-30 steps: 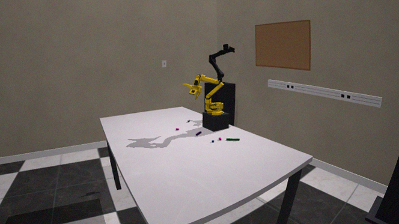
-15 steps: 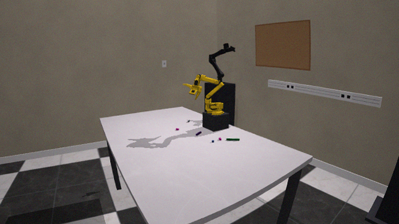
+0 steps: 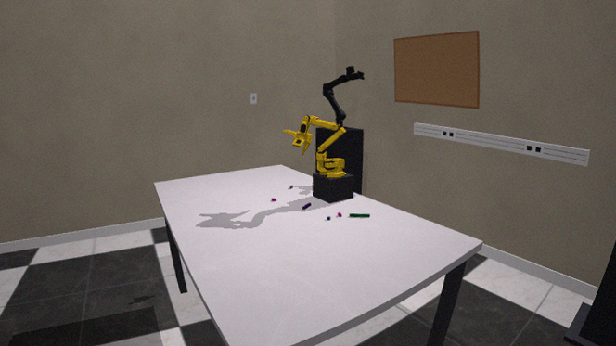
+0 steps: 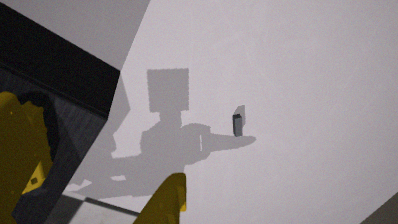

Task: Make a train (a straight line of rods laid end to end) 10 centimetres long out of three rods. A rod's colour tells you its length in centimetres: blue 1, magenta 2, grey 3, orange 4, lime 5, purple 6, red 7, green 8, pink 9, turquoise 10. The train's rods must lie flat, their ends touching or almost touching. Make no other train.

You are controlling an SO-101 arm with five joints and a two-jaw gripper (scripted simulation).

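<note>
The yellow arm (image 3: pixel 328 141) holds its claw (image 3: pixel 299 138) high above the white desk (image 3: pixel 268 276), spread fully open with nothing in it. In the wrist view a grey rod (image 4: pixel 237 124) lies flat on the desk at the tip of the arm's shadow, with one yellow finger (image 4: pixel 167 202) low in the picture. From the side, the other rods lie apart on the desk near the black base (image 3: pixel 343 194): a magenta rod (image 3: pixel 273 200), a purple rod (image 3: pixel 306 206), a blue rod (image 3: pixel 328 218), a second magenta rod (image 3: pixel 339 214) and a green rod (image 3: pixel 359 214).
</note>
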